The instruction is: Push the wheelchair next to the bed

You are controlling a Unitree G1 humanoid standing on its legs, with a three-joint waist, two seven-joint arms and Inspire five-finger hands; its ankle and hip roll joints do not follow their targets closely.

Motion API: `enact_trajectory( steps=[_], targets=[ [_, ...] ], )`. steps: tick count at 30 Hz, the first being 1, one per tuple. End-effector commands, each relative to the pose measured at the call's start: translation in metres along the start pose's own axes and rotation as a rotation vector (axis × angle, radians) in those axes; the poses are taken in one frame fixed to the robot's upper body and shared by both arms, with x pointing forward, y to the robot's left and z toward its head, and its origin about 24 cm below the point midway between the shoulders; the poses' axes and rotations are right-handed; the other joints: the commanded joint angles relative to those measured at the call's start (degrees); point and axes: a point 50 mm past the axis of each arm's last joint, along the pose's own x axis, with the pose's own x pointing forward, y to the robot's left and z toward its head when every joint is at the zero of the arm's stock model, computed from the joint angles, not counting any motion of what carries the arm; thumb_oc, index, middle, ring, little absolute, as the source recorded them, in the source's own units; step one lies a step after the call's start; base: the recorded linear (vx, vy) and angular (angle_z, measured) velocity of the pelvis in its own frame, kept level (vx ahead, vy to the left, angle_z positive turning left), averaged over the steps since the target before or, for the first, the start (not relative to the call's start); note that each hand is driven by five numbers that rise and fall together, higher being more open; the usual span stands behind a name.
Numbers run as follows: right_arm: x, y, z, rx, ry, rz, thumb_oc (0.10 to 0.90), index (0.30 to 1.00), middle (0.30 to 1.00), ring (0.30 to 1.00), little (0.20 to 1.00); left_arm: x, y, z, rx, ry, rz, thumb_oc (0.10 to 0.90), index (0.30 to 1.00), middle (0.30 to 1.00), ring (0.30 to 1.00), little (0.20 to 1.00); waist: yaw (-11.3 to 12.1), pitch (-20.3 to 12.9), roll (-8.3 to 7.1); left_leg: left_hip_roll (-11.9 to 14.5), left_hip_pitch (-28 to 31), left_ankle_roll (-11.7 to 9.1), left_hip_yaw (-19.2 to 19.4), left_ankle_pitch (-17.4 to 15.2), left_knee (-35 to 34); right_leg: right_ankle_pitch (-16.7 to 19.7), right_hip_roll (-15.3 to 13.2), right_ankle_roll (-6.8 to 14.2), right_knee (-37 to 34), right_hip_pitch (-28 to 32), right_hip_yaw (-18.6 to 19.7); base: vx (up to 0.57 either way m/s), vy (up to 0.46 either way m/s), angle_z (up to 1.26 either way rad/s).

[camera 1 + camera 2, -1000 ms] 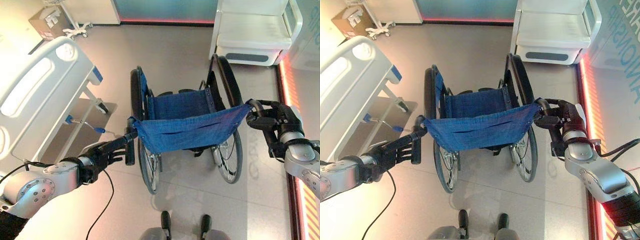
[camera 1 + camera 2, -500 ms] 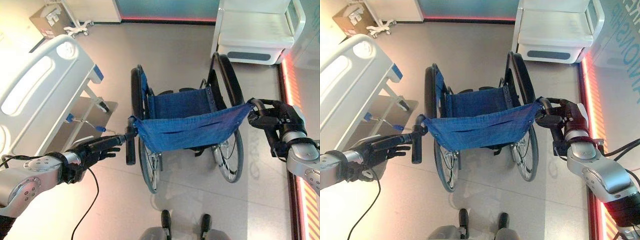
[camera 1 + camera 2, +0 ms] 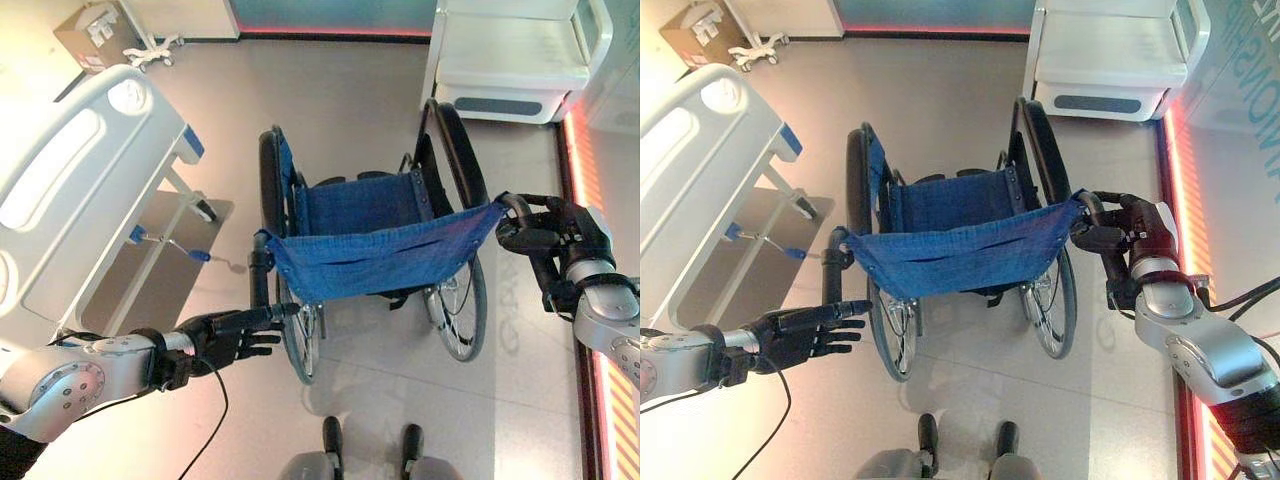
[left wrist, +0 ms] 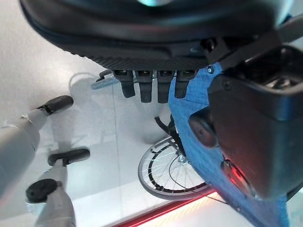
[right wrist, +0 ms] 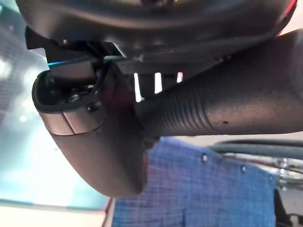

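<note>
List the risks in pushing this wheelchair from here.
The right robot hand grips its black push handle, while the left robot hand is open, below the left black handle. A one-sided push may swing the blue-fabric wheelchair off course. The white bed frame sits close on the left; the wheel could catch it.

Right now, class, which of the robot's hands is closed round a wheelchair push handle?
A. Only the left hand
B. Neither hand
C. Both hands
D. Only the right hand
D. The right hand is curled round the right push handle of the wheelchair, while the left hand is open with straight fingers, below the left push handle and not gripping it.
</note>
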Motion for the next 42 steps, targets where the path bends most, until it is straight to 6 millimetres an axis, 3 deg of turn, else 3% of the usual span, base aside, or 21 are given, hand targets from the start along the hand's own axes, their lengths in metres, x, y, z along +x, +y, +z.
enact_trajectory(
  steps=[1, 9, 21, 26, 29, 30, 31, 42],
  targets=[
    [-0.002, 0.02, -0.011, 0.072, 0.024, 0.085, 0.4, 0.3, 0.3, 0.3, 0.3, -0.009, -0.013, 0.041, -0.036, -0.212, -0.051, 0.8, 0.9, 0.9, 0.9, 0.9, -1.2, 0.6, -1.02, -0.2, 0.3, -2.1, 3.5, -0.9, 0.9, 2.3, -1.9, 1.8, 2.1, -1.5, -1.0, 0.0, 0.0, 0.0],
    [0.001, 0.028, -0.014, 0.072, 0.036, 0.087, 0.4, 0.3, 0.3, 0.3, 0.3, 0.001, -0.011, 0.057, -0.102, -0.351, 0.088, 0.8, 0.9, 0.9, 0.9, 0.9, -1.5, 0.6, -1.64, -0.2, 0.4, -2.0, 3.3, -1.0, 1.1, 2.2, -1.7, 1.5, 2.3, -1.6, -0.5, 0.0, 0.0, 0.0],
    [0.006, 0.02, -0.006, 0.079, 0.042, 0.081, 0.4, 0.3, 0.3, 0.3, 0.3, -0.019, 0.019, 0.082, -0.043, -0.539, 0.349, 0.8, 0.9, 0.9, 0.9, 0.9, -1.3, 1.0, -2.27, -0.3, -0.2, -1.9, 3.0, -1.1, 1.7, 1.9, -1.7, 1.1, 2.9, -2.2, -0.5, 0.0, 0.0, 0.0],
    [0.008, 0.019, -0.004, 0.08, 0.043, 0.081, 0.4, 0.3, 0.3, 0.3, 0.3, -0.027, 0.022, 0.092, -0.051, -0.597, 0.349, 0.8, 0.9, 0.9, 0.9, 0.9, -1.2, 1.1, -2.42, -0.3, -0.4, -1.9, 3.0, -1.2, 2.0, 1.8, -1.7, 1.0, 3.2, -2.3, -0.6, 0.0, 0.0, 0.0],
    [0.008, 0.02, -0.003, 0.08, 0.043, 0.084, 0.4, 0.3, 0.3, 0.3, 0.3, -0.026, 0.014, 0.094, -0.063, -0.601, 0.251, 0.8, 0.9, 0.9, 0.9, 0.9, -1.2, 1.2, -2.47, -0.2, -0.6, -2.0, 3.0, -1.1, 2.1, 1.8, -1.7, 0.9, 3.4, -2.5, -0.7, 0.0, 0.0, 0.0],
    [0.008, 0.02, -0.003, 0.081, 0.043, 0.084, 0.4, 0.3, 0.3, 0.3, 0.3, -0.026, 0.013, 0.095, -0.064, -0.602, 0.234, 0.707, 0.761, 0.761, 0.761, 0.761, -1.2, 1.2, -2.47, -0.2, -0.6, -2.0, 3.0, -1.1, 2.1, 1.8, -1.7, 0.9, 3.4, -2.6, -0.7, 0.0, 0.0, 0.0],
    [0.007, 0.02, -0.002, 0.081, 0.041, 0.086, 0.4, 0.3, 0.3, 0.3, 0.3, -0.024, 0.004, 0.095, -0.078, -0.606, 0.158, 0.4, 0.3, 0.3, 0.3, 0.3, -1.2, 1.3, -2.52, -0.2, -0.8, -2.0, 3.0, -1.1, 2.2, 1.8, -1.7, 0.9, 3.5, -2.7, -0.6, 0.0, 0.0, 0.0],
    [0.007, 0.034, -0.006, 0.081, 0.031, 0.108, 0.4, 0.3, 0.3, 0.3, 0.3, -0.003, -0.043, 0.087, -0.206, -0.523, -0.195, 0.4, 0.3, 0.3, 0.3, 0.3, -1.9, 2.1, -2.57, -0.1, -0.8, -1.7, 3.3, -1.3, 2.5, 2.0, -1.7, 0.7, 4.2, -3.3, -0.4, 0.0, 0.0, 0.0]
  ],
)
